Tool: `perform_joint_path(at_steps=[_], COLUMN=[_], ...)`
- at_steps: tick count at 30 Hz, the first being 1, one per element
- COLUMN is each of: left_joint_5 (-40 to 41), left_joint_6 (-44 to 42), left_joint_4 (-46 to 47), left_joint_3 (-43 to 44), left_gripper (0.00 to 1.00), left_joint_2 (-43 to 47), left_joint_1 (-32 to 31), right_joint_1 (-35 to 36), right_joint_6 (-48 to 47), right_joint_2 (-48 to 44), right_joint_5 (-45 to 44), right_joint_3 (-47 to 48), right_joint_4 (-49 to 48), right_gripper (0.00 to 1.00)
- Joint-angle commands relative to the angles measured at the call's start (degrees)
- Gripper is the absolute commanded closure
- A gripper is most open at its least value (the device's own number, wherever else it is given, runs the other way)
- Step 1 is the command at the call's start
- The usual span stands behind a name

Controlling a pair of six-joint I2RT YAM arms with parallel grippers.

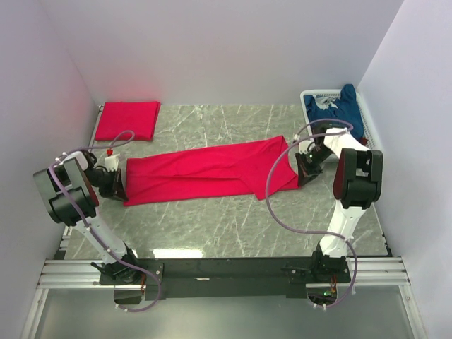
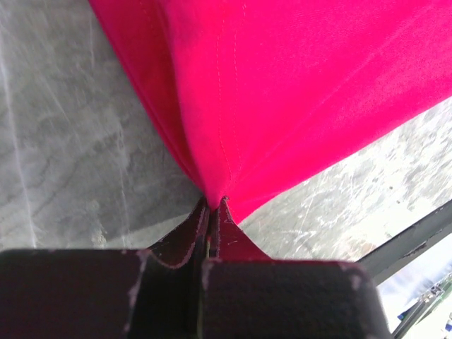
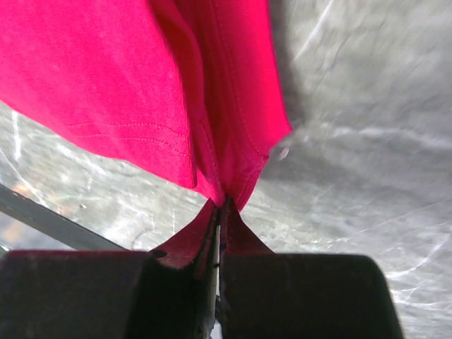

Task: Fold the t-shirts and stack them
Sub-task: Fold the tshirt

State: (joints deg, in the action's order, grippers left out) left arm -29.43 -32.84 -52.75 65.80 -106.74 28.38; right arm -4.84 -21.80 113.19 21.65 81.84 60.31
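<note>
A bright red t-shirt [image 1: 208, 171], folded lengthwise into a long band, stretches across the marble table between my two grippers. My left gripper [image 1: 119, 178] is shut on its left end; the left wrist view shows the cloth [image 2: 296, 92] pinched at the fingertips [image 2: 224, 212]. My right gripper [image 1: 302, 164] is shut on its right end, where the cloth [image 3: 106, 78] bunches into the closed fingertips [image 3: 229, 212]. A folded red t-shirt [image 1: 128, 120] lies at the back left. A navy blue t-shirt [image 1: 340, 109] sits in a basket at the back right.
The white basket [image 1: 308, 99] stands against the right wall at the back. White walls enclose the table on the left, back and right. A black rail [image 1: 226, 270] runs along the near edge with both arm bases.
</note>
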Motion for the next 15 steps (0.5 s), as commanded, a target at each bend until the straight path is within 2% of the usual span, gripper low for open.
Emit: perform_joint_path(at_steps=[1, 5, 6, 7, 8, 9, 11, 12, 14, 15], left_joint_5=[6.40, 5.53, 4.31, 3.08, 1.50, -1.74, -5.09, -8.68, -10.64, -10.73], left_joint_6=[-3.63, -3.89, -4.59, -7.21, -8.37, -10.12, -14.17, -16.27, -17.08, -17.17], left_joint_4=[0.10, -0.33, -1.29, -2.35, -4.36, -5.25, -6.39, -6.83, -6.31, -5.53], left_joint_3=[-1.90, -1.65, -1.21, -0.59, 0.46, 1.25, 3.96, 5.03, 7.75, 8.29], left_gripper=[0.99, 0.99, 0.95, 0.84, 0.66, 0.55, 0.36, 0.17, 0.04, 0.01], left_joint_2=[1.18, 0.74, 0.57, 1.00, 1.88, 5.10, 9.25, 13.36, 17.07, 20.22], left_joint_1=[0.97, 0.98, 0.89, 0.89, 0.89, 0.97, 0.89, 0.71, -0.77, -4.26], right_joint_1=[-0.52, -0.26, 0.00, 0.09, 0.01, -0.17, -0.26, -0.34, -0.43, -0.43], right_joint_6=[-2.54, -2.63, -2.63, -2.72, -2.72, -2.89, -3.07, -3.16, -2.63, -2.63], right_joint_2=[-3.76, -3.33, -3.24, -3.41, -4.72, -5.77, -8.93, -9.82, -11.31, -11.76], right_joint_5=[-3.80, -3.20, -2.84, -2.23, -1.70, -1.00, -0.12, 1.36, 2.69, 3.91], right_joint_3=[-3.43, -5.99, -5.99, -5.47, -4.94, -4.33, -1.70, -0.73, 2.08, 2.88], right_joint_4=[2.01, 1.65, 1.82, 2.26, 2.52, 2.88, 4.45, 5.33, 7.44, 8.15], right_gripper=[1.00, 1.00, 0.88, 0.80, 0.73, 0.63, 0.59, 0.58, 0.58, 0.58])
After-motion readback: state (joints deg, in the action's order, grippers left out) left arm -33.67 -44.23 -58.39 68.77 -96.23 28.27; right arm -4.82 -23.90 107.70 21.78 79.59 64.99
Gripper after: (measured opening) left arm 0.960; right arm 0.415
